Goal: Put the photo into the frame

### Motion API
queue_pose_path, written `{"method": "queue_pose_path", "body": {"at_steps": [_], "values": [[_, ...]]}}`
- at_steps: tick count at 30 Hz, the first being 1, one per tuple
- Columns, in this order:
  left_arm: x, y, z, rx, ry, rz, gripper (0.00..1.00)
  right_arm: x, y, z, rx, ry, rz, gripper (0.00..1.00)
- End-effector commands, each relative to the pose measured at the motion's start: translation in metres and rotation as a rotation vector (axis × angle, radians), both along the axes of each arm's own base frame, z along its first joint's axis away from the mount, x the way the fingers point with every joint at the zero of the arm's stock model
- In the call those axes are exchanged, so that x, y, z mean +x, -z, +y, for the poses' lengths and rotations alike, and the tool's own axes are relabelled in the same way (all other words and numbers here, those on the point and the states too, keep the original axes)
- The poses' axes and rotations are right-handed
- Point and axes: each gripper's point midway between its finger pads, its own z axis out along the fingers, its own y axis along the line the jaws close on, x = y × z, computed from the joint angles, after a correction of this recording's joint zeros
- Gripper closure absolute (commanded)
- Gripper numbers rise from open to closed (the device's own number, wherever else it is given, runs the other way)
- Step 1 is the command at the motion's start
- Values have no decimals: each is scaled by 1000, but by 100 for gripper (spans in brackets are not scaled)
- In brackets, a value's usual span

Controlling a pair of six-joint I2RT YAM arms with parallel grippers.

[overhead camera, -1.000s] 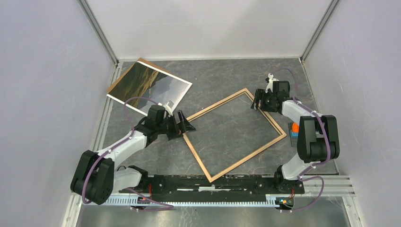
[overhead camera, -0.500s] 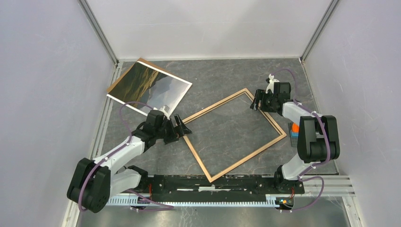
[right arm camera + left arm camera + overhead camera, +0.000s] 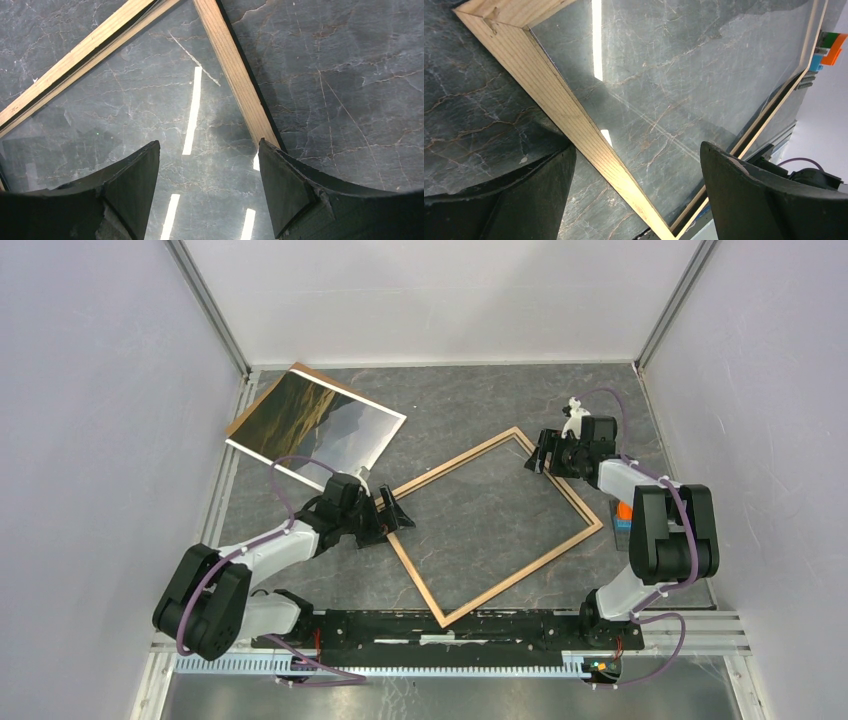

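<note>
At the left gripper (image 3: 393, 512): jaws spread wide, nothing grasped, low over the left corner of the frame (image 3: 571, 125). One finger outside the near-left rail, the other over the pane, with the light wood rail passing between; contact with the rail impossible to judge. At the right gripper (image 3: 540, 452): likewise released, jaws apart, poised above the frame's far corner, one finger over the pane and the other at the far-right rail. Around both: the frame lying flat on the grey marbled table (image 3: 460, 400), turned like a diamond, light wood face up, strips of ceiling light mirrored in its pane. Farther to the far left, well apart from the frame: the photo (image 3: 315, 425), picture side up, with dark hills, pale sky and a white border, lying on a brown backing board (image 3: 262, 398) with only an edge showing along the far-left side. Near the right arm, beside the frame's right corner: a small orange and blue object (image 3: 622, 512), too small to make out.
</note>
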Motion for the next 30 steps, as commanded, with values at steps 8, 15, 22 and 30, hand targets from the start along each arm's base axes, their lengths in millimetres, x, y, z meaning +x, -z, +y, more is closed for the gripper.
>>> {"method": "queue_pose_path", "body": {"at_steps": [8,15,22,30], "values": [[13,-13,-9,-39,-27,-44,0,-37,9,24,115,-52,105,23],[22,-22,-13,-52,-31,-68,0,-31,-2,23,109,-57,81,23],[32,-36,-19,-75,-38,-96,0,-22,-13,27,135,-54,48,23],[34,-31,-15,-51,-52,-90,0,-25,-34,26,137,-49,3,23]]}}
